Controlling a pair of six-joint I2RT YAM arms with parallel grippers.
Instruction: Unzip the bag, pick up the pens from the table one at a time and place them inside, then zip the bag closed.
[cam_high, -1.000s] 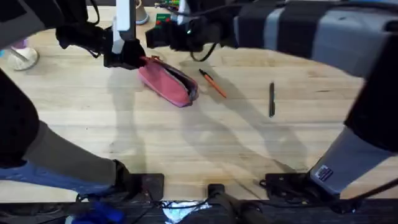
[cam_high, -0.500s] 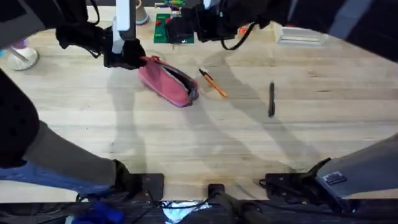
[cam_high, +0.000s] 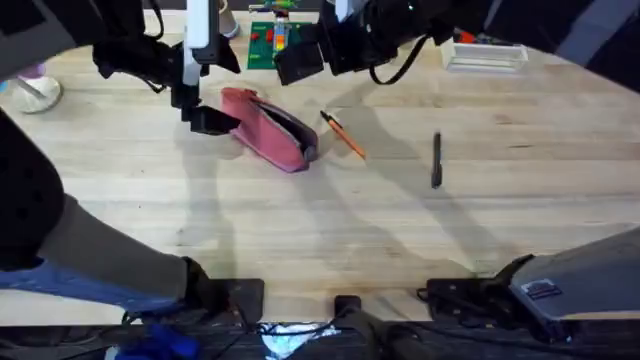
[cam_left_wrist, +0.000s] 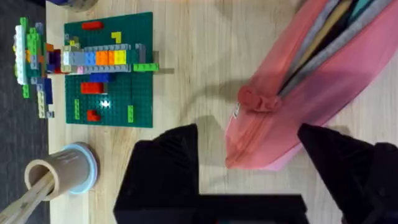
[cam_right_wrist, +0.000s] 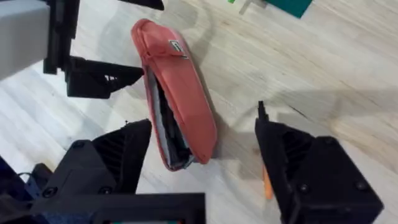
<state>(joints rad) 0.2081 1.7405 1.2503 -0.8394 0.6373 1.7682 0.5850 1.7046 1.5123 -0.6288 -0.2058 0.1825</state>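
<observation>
Pink bag (cam_high: 268, 130) on the table (cam_high: 300, 230), already unzipped along the top (grey lining showing), orange pen (cam_high: 343, 134) just beside its far end, dark pen (cam_high: 436, 159) well apart. Left gripper (cam_high: 205, 118) near the bag's end, jaws spread, nothing held. Right gripper (cam_right_wrist: 202, 158) above the bag, also wide open. Best done slowly — descend over the orange pen's middle, fingers across it, not along.

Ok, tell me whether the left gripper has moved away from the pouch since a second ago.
No. The left gripper was at the pink pouch's far-left end; now it is still at that end, its jaws open. The pouch stayed where it was.
</observation>
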